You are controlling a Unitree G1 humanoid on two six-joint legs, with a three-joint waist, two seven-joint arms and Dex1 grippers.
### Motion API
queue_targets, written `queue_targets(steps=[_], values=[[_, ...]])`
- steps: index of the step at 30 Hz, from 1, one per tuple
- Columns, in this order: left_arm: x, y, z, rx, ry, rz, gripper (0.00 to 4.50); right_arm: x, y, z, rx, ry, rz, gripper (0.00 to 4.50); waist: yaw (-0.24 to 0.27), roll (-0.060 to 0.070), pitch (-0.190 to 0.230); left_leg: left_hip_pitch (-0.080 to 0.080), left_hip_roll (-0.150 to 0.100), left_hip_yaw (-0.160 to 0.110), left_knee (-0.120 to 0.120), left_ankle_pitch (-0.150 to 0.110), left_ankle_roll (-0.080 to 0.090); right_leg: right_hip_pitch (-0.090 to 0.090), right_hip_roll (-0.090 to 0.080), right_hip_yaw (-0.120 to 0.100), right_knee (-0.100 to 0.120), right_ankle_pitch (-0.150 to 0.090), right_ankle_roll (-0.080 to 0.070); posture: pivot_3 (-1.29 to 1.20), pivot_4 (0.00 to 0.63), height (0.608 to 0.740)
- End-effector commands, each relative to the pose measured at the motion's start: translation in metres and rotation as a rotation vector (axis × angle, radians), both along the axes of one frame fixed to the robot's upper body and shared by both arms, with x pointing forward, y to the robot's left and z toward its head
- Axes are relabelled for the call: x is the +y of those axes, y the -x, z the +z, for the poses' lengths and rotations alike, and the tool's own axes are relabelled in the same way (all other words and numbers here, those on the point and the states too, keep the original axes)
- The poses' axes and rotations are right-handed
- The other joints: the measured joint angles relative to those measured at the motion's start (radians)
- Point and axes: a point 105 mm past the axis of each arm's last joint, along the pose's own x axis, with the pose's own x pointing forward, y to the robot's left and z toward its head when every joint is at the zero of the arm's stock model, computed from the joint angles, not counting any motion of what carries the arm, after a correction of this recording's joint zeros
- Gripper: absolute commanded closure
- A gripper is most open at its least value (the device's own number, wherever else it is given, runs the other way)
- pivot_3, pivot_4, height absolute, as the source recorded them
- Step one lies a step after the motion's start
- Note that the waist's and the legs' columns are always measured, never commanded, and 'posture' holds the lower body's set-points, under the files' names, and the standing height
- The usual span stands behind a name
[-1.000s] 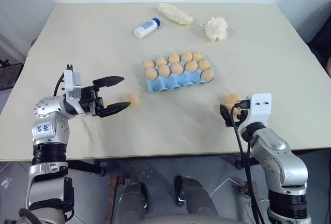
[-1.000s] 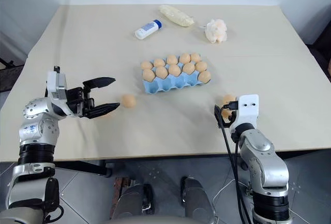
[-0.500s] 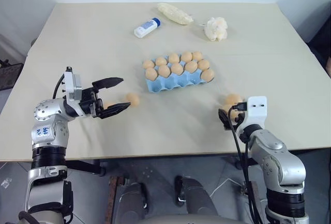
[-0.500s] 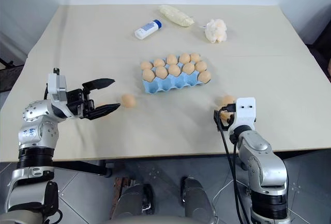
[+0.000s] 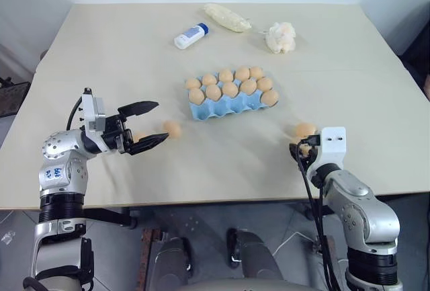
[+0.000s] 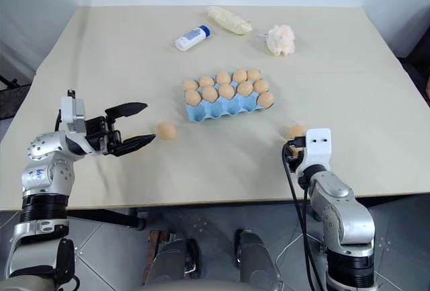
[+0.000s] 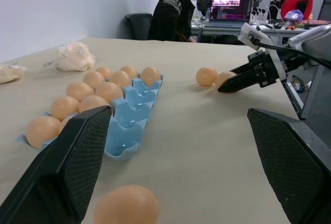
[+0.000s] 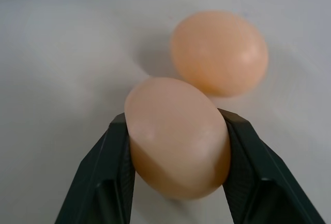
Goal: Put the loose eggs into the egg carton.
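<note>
On the beige desk (image 5: 134,56) the light blue egg carton (image 5: 232,105) sits a little above the middle of the head-camera frame. Its two farther rows hold ten tan eggs, and the row of cups nearest the robot is unfilled except for one egg in its right end cup.

The right gripper (image 8: 176,146) is at the lower right of the frame, low over the desk, and its jaws are pinching one loose egg (image 8: 178,136) between the two black fingers (image 8: 111,177), one finger pressed against each side of the shell. A second loose egg (image 5: 304,129) lies on the desk just beside the held one, on its far side, right of and below the carton. In the left wrist view the same pair shows near the upper right, with the right gripper's fingers closed onto the nearer egg.

The left gripper (image 5: 152,123) hangs at the left of the frame, roughly level and pointing toward the centre of the desk, its jaws spread wide with nothing between them. A third loose egg (image 5: 172,128) rests on the desk just past its fingertips, left of and below the carton and apart from it.

Along the upper edge of the desk lie a white bottle with a blue cap (image 5: 191,35) on its side, a pale yellowish bag (image 5: 227,17) to its right, and a white fluffy wad (image 5: 280,37) further right.
</note>
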Motion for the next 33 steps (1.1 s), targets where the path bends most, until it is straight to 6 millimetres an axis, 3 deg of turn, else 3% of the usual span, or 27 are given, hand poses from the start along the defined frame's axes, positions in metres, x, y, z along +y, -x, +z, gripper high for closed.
queue_targets(steps=[1,7,11,15,25,33], values=[[0.005,0.004,0.013,-0.048,0.010,0.009,0.00,0.005,0.012,0.026,-0.076,-0.013,0.066,2.71,0.000,0.000,0.000,0.000,0.000,0.000,0.000,0.000,0.000,0.000,0.000,0.000,0.000,0.000,0.000,0.00,0.150,0.740],[0.006,0.002,0.014,-0.046,0.016,0.010,0.00,0.033,0.025,0.056,-0.157,-0.043,0.296,2.71,-0.001,0.000,0.000,0.000,0.000,0.000,0.000,0.000,0.000,0.000,0.000,0.000,0.000,0.000,0.000,0.00,0.150,0.740],[0.006,0.001,0.015,-0.050,0.018,0.013,0.00,0.046,0.005,0.087,-0.268,-0.055,0.364,2.71,-0.006,0.000,0.000,0.000,0.000,0.000,0.001,0.000,0.000,0.000,0.000,0.000,0.000,0.000,0.000,0.00,0.150,0.740],[0.005,0.000,0.016,-0.057,0.021,0.014,0.00,0.055,-0.026,0.101,-0.307,-0.021,0.387,2.71,-0.004,0.000,0.000,0.000,0.000,0.000,0.000,0.001,0.000,0.000,0.000,0.000,-0.001,0.000,-0.001,0.00,0.150,0.740],[0.005,0.005,0.019,-0.079,0.030,0.024,0.00,0.078,-0.108,0.100,-0.367,0.073,0.384,2.71,-0.009,0.001,0.000,-0.001,0.000,0.002,-0.001,0.000,-0.001,-0.001,0.001,-0.001,-0.001,0.000,-0.001,0.00,0.150,0.740],[0.009,0.011,0.019,-0.084,0.033,0.057,0.00,0.101,-0.130,0.093,-0.379,0.074,0.447,2.71,-0.026,0.001,0.001,-0.001,0.001,0.006,0.000,0.001,-0.004,-0.001,0.000,-0.001,0.000,0.000,-0.001,0.00,0.150,0.740]])
